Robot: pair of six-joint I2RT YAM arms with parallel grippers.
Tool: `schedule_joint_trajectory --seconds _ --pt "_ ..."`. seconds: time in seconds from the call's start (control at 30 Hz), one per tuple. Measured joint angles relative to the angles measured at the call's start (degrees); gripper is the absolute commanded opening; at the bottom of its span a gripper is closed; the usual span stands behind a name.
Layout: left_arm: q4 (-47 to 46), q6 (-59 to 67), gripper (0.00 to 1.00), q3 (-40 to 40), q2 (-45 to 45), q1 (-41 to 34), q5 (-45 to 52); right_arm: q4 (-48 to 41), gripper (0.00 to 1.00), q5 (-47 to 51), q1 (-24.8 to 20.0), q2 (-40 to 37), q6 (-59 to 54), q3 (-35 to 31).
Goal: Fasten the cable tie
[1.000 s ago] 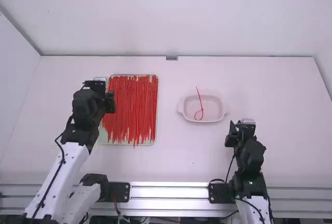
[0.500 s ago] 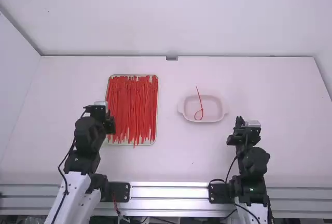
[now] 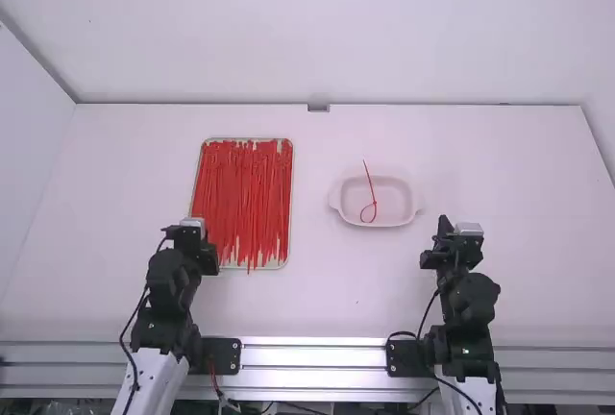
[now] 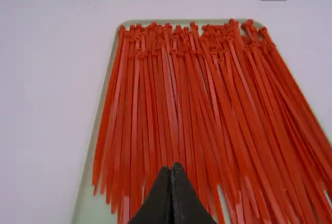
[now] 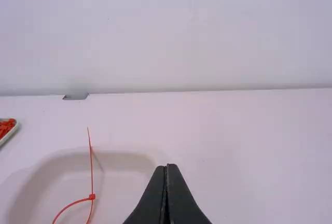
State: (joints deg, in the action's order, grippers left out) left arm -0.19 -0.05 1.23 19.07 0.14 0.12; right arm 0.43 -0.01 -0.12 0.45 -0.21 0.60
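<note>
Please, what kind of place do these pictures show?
Probably a robotics test bench, not a home: a white table walled in white, white robot arms mounted on a metal rail, and a sorted pile of red plastic cable ties.

Tray (image 4: 89, 203) of ties (image 3: 242, 202) sits left of the dish (image 3: 396, 206).

The worktop (image 3: 480, 146) is smooth, matt white. Centre left, the loose cable ties (image 3: 242, 202) look like slightly glossy red plastic, on a smooth pale green tray (image 4: 89, 193). The white dish (image 3: 408, 206) at centre looks smooth, faintly shiny. Along the bottom runs a ridged metal rail (image 3: 307, 353). The left gripper (image 4: 171, 168) and right gripper (image 5: 166, 167) are matt black.
</note>
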Motion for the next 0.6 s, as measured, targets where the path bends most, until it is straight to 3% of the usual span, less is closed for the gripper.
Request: schedule_joint_trajectory --seconds 0.6 --pt "0.4 0.0 0.00 -0.7 -13.2 0.0 0.0 0.0 0.00 -0.1 0.0 0.0 0.0 0.0"
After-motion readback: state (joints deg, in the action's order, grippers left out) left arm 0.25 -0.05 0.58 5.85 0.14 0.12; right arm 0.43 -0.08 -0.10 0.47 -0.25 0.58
